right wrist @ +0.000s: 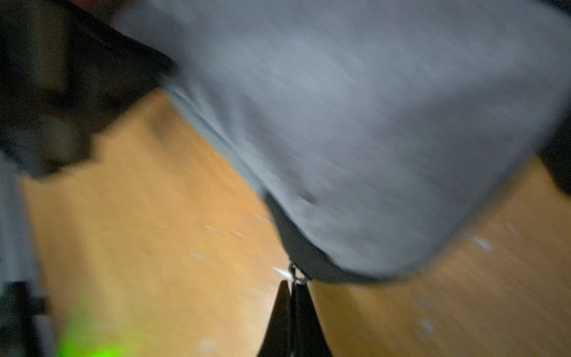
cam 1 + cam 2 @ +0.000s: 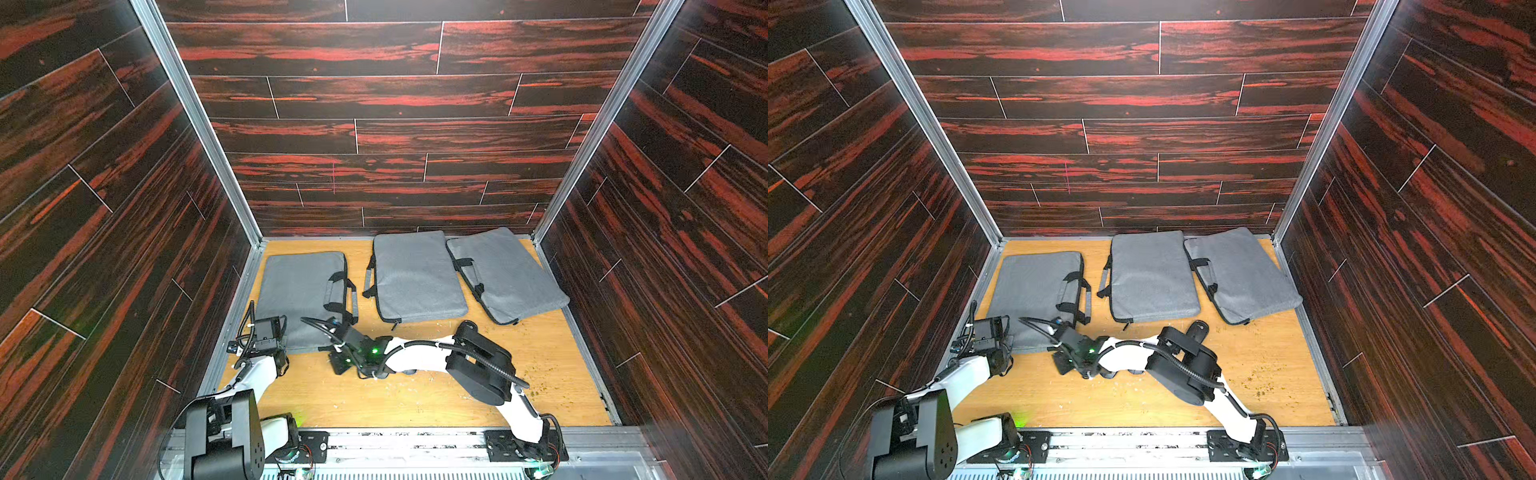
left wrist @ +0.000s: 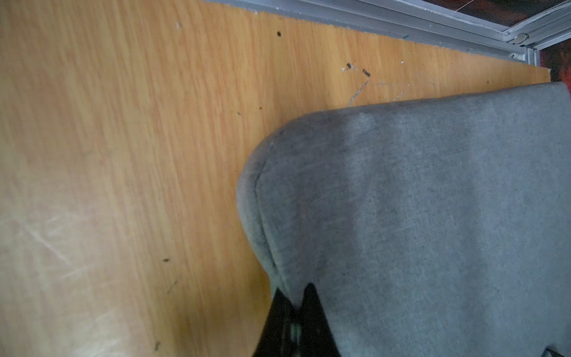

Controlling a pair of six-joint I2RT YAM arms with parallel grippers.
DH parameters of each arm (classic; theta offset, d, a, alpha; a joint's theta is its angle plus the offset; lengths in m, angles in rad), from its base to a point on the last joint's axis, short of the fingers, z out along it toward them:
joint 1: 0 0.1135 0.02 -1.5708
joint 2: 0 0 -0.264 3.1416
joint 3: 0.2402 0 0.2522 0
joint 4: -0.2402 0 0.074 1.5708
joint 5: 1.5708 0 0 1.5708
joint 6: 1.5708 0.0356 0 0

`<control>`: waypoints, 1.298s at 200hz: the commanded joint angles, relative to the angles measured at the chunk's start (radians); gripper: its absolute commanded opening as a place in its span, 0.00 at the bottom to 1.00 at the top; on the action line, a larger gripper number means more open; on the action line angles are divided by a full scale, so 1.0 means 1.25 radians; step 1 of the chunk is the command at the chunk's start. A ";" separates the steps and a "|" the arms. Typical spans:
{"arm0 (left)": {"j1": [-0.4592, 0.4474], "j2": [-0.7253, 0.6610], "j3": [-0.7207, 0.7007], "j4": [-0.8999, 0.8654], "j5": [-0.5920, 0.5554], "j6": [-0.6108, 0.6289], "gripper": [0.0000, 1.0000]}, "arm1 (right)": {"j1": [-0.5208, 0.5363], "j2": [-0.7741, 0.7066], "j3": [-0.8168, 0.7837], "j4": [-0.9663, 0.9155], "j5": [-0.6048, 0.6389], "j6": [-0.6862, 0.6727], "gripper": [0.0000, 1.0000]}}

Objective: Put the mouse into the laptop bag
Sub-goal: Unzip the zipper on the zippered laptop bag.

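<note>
**A:** Where is the laptop bag [image 2: 299, 286]?

**B:** It lies flat at the left of the bench [image 2: 415, 399], and both top views show it [image 2: 1034, 286].

**A:** And the jaws?

**B:** From above, both pairs are hidden under their wrists. The left wrist view shows the left jaws pressed together on the bag's rounded corner [image 3: 417, 216], pinching the fabric. The right wrist view is blurred, but the right jaws are closed on the zipper pull [image 1: 296, 273], with its ring at their tips.

**A:** The mouse?

**B:** I cannot make it out. The right arm [image 2: 419, 357] covers the bench in front of the bag.
</note>
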 commanded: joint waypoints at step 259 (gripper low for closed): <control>-0.001 -0.111 -0.009 -0.148 0.030 0.010 0.25 | 0.094 0.072 0.106 -0.067 0.013 0.027 0.27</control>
